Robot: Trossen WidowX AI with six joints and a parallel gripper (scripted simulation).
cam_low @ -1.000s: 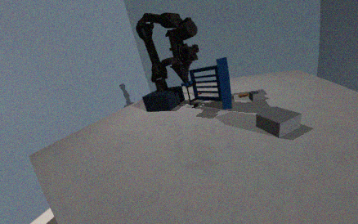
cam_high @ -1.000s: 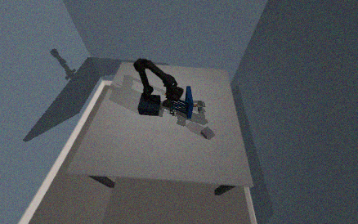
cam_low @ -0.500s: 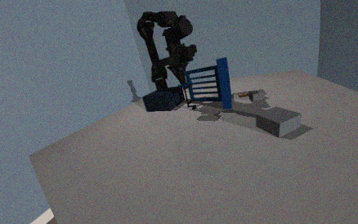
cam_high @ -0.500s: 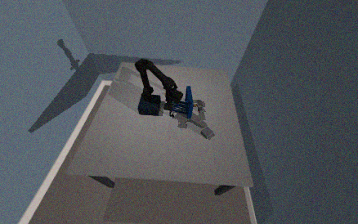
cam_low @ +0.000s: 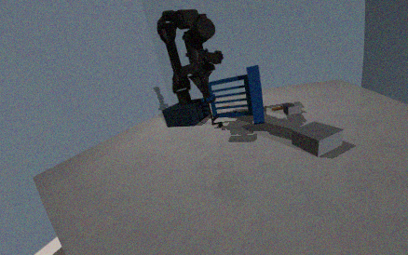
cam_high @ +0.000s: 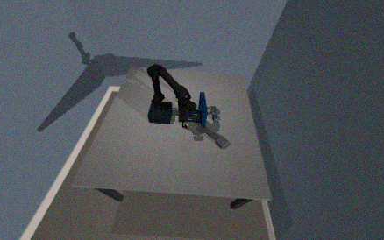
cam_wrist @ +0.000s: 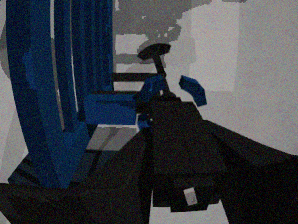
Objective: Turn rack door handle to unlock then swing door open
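Note:
The rack's blue frame [cam_high: 202, 102] [cam_low: 255, 95] stands upright on the table. The barred blue door [cam_high: 193, 115] [cam_low: 233, 114] [cam_wrist: 92, 45] stands swung out from it towards the arm, at roughly a right angle; the exact angle cannot be read. My gripper [cam_low: 210, 99] [cam_wrist: 176, 131] points down at the door's free edge and is shut on the upright handle. The handle's black stem [cam_wrist: 160, 65] with its round end sticks out beyond the fingertips in the wrist view. The fingers hide its upper part, and its turn angle is hard to tell. Blue bracket pieces sit around the stem.
The arm rises from a dark blue block [cam_high: 160, 113] [cam_low: 184, 115] close to the door's free edge. A grey box [cam_high: 223, 141] [cam_low: 319, 140] lies in front and right of the frame. A small orange item [cam_low: 277, 108] and a grey block [cam_low: 292, 109] lie behind the frame.

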